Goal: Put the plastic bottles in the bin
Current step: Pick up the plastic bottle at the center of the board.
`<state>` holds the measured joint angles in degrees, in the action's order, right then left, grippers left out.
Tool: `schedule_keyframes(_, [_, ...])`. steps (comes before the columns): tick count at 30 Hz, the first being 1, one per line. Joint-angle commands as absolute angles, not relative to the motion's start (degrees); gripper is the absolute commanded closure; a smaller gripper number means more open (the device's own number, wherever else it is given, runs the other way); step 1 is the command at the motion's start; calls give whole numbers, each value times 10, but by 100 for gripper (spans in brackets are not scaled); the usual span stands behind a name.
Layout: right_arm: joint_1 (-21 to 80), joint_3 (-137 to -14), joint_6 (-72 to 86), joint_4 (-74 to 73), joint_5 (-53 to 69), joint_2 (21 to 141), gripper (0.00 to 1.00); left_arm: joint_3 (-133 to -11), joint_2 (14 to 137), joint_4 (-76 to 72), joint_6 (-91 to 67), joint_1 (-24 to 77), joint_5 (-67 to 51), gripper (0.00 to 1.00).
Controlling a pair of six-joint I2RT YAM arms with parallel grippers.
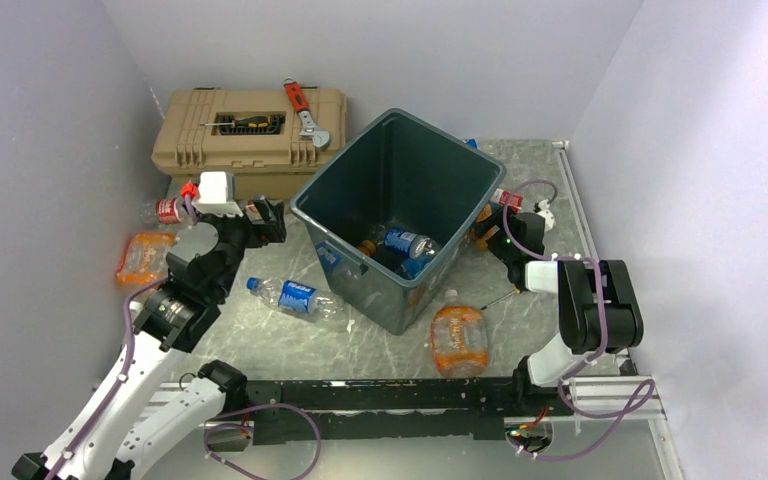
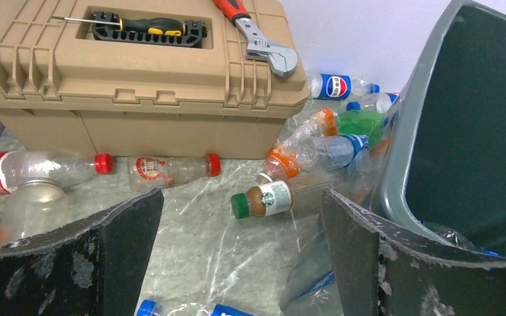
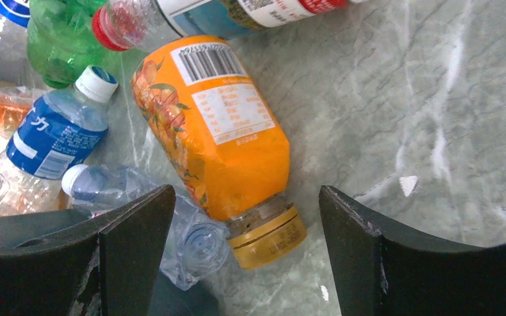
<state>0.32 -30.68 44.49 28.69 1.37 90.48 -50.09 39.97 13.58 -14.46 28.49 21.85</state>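
The dark green-grey bin (image 1: pixel 345 165) stands mid-table with a few bottles (image 1: pixel 407 243) inside. My left gripper (image 1: pixel 265 220) is open and empty, left of the bin; in the left wrist view (image 2: pixel 240 243) a green-capped bottle (image 2: pixel 270 197) and a red-capped bottle (image 2: pixel 168 169) lie ahead of it. My right gripper (image 1: pixel 495 225) is open at the bin's right side. In the right wrist view (image 3: pixel 244 250) an orange-labelled bottle (image 3: pixel 217 138) lies with its yellow cap (image 3: pixel 268 237) between the open fingers, not gripped. A blue-labelled bottle (image 1: pixel 295 296) and orange bottles (image 1: pixel 457 338) (image 1: pixel 143 257) lie on the table.
A tan toolbox (image 1: pixel 250 130) stands at the back left with a red wrench (image 1: pixel 300 105) and a yellow-handled screwdriver (image 1: pixel 245 121) on top. More bottles pile behind the bin (image 2: pixel 342 125) and beside the right gripper (image 3: pixel 53 138). Walls close in left, back and right.
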Motion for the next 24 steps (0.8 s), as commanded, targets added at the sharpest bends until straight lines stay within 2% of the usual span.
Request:
schedule_keyframes(1, [16,-319,434,305,2,917,17,-508,393,118,-146,287,210,5])
schedule_keyframes(6, [25,-332,437,282,-15,931,26,-511,400,121,-149,287,203,6])
schedule_keyframes(12, [26,-316,446,289,-18,924,50,-509,396,119,-149,287,203,6])
schedule_keyframes(18, [25,-300,442,282,-23,892,63,-510,399,120,-150,286,200,6])
schedule_keyframes(21, [26,-297,440,277,-15,881,61,-510,398,120,-151,287,200,6])
schedule_keyframes(22, [26,-299,439,275,-9,883,57,-510,398,120,-151,286,200,6])
schedule_keyframes(24, [26,-307,439,263,-3,892,41,-510,397,120,-151,287,199,6])
